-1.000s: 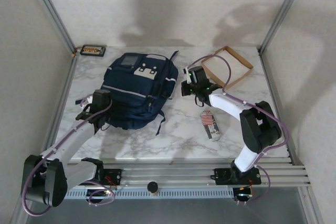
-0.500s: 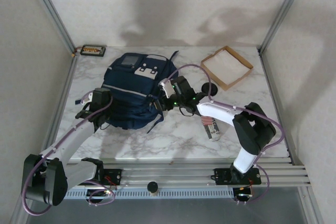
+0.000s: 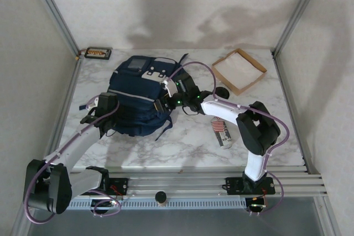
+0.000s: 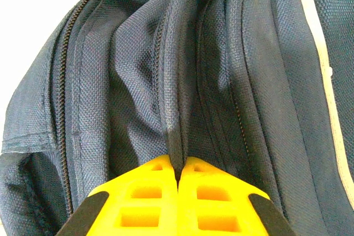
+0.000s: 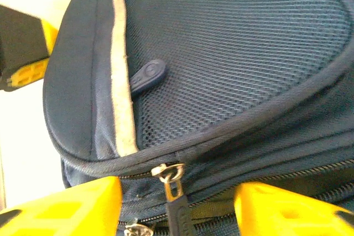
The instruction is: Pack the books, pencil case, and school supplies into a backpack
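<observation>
The navy backpack (image 3: 138, 89) lies flat at the centre left of the table, its pale stripe (image 5: 123, 81) across the front pocket. My left gripper (image 4: 180, 161) is shut on a fold of fabric on the pack's left side (image 3: 110, 119). My right gripper (image 3: 165, 99) stands open against the pack's right side, fingers either side of a dark zipper pull (image 5: 177, 205) without touching it (image 5: 176, 192). A white pencil case (image 3: 222, 131) with red stripes lies on the table to the right. The books are out of view.
A shallow cardboard tray (image 3: 239, 70) sits at the back right. A small dark flat box (image 3: 97, 53) with orange-brown contents lies in the back left corner. Metal frame posts stand at both back corners. Bare marble lies in front of the backpack.
The right arm has swung left from beside the cardboard tray to the backpack's right side, and its jaws have opened. The left gripper has stayed shut on the fabric.
</observation>
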